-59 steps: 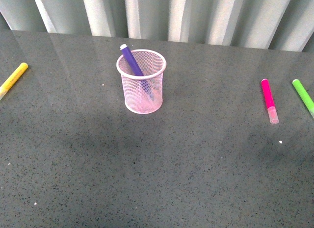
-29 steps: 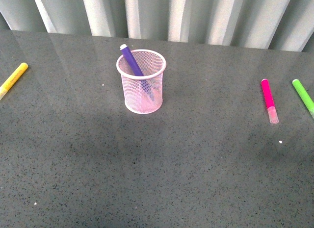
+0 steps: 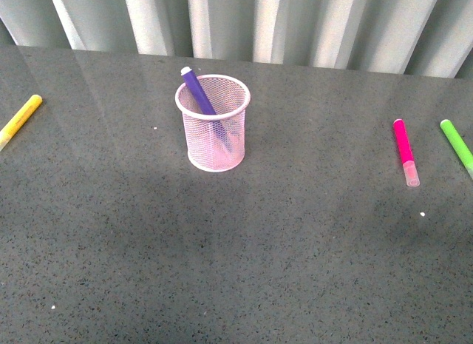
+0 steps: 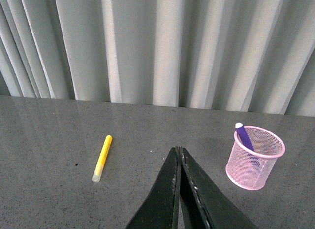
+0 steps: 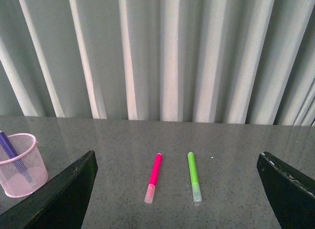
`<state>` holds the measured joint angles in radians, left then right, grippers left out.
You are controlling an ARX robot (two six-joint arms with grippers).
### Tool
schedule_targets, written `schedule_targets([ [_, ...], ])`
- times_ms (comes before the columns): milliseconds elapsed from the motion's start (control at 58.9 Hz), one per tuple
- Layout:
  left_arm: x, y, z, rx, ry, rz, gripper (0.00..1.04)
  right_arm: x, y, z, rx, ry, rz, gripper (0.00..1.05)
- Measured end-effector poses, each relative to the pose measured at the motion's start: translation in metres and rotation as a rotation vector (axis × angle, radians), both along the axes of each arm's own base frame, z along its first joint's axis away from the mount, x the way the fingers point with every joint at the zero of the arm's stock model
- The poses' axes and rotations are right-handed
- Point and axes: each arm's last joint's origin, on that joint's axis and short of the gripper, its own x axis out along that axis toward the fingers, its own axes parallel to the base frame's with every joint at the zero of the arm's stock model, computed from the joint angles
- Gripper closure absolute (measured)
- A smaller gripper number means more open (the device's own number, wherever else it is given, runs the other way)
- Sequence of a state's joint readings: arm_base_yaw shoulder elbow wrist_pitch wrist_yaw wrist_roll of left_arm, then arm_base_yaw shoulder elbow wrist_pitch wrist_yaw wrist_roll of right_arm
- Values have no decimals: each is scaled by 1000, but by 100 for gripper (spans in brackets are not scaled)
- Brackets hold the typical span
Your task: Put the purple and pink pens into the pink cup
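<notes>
The pink cup [image 3: 214, 129] stands upright on the grey table, left of centre in the front view. The purple pen [image 3: 196, 89] leans inside it, its tip poking above the far left rim. The pink pen [image 3: 404, 148] lies flat at the right, pale cap toward me. Neither arm shows in the front view. In the left wrist view my left gripper [image 4: 178, 151] is shut and empty, with the cup [image 4: 253, 159] off to one side. In the right wrist view my right gripper [image 5: 179, 182] is wide open above the table, with the pink pen [image 5: 154, 176] lying between its fingers, farther off.
A lime-green marker [image 3: 458, 146] lies just right of the pink pen, near the table's right edge. A yellow marker [image 3: 20, 119] lies at the far left. Grey pleated curtains [image 3: 259, 22] close off the back edge of the table.
</notes>
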<state>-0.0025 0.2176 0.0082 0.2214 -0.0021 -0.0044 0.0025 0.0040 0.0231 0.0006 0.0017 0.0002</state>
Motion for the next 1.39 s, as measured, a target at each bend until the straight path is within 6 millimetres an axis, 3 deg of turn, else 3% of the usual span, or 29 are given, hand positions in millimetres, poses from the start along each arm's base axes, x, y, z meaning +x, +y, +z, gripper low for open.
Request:
schedule_targets([
  [475,-14,0,-3,0,8,-2,99,0,0,0,0,0,0,7],
  [866,-14,0,-3,0,7,-2,29,0,0,0,0,0,0,7],
  [967,-14,0,-3,0,7,1,11,4,-5,-2,20,193,-193,7],
  [1018,-14,0,-3,1,7,-1,5,15,-14,2,24,254,-240,7],
  [1154,-14,0,-3,0,6,-1,7,69,-48,33,115,363,-190,7],
  [1256,-14,0,-3,1,7,0,7,105,-60,27,190,540,-143,7],
  [1392,-14,0,-3,1,7,-2,7,156,-63,4,294,732,-65,7],
])
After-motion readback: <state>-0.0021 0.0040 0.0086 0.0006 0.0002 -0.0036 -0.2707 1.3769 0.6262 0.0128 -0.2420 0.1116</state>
